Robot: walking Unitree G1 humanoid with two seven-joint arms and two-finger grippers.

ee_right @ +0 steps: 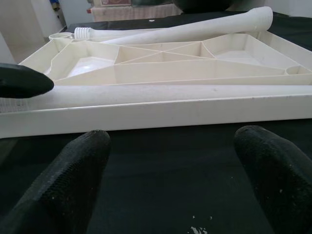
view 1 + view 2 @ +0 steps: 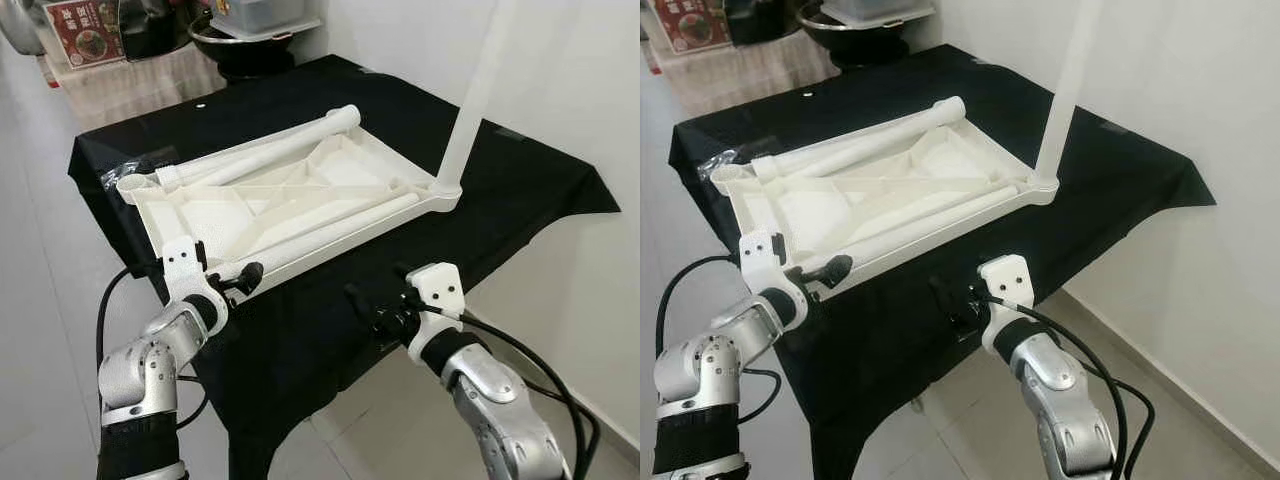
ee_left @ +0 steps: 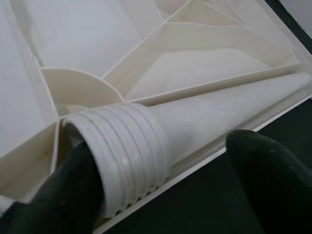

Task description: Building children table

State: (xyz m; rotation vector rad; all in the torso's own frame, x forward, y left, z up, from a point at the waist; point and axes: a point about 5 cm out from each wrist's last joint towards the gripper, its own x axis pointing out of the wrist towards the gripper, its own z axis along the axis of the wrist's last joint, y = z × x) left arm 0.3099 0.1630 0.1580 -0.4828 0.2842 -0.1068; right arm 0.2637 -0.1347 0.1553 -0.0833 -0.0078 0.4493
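Nearest me, my right gripper (image 2: 372, 303) hovers over the black cloth (image 2: 300, 340) at lower centre, fingers spread and holding nothing, just short of the panel's near rim. My left gripper (image 2: 238, 278) sits at the lower-left corner of the panel (image 2: 200, 215), fingers spread either side of the near leg's (image 2: 330, 232) threaded end, apparently touching it but not clamped.

I judge these parts to be hollow moulded plastic: light, stiff, and smooth enough to slip or roll. The threads (image 3: 131, 151) give more bite than the bare taper, so I'd grip the leg there, or just past them.

The panel lies upside down, ribs up, on the draped tabletop, mid-frame. Beyond the near leg, two more legs lie along the far rim, and a fourth leg (image 2: 470, 100) stands upright in the right-hand corner socket.

The left wrist view shows the thread ridges; the head views lose them. The right wrist view shows the near rim edge-on.
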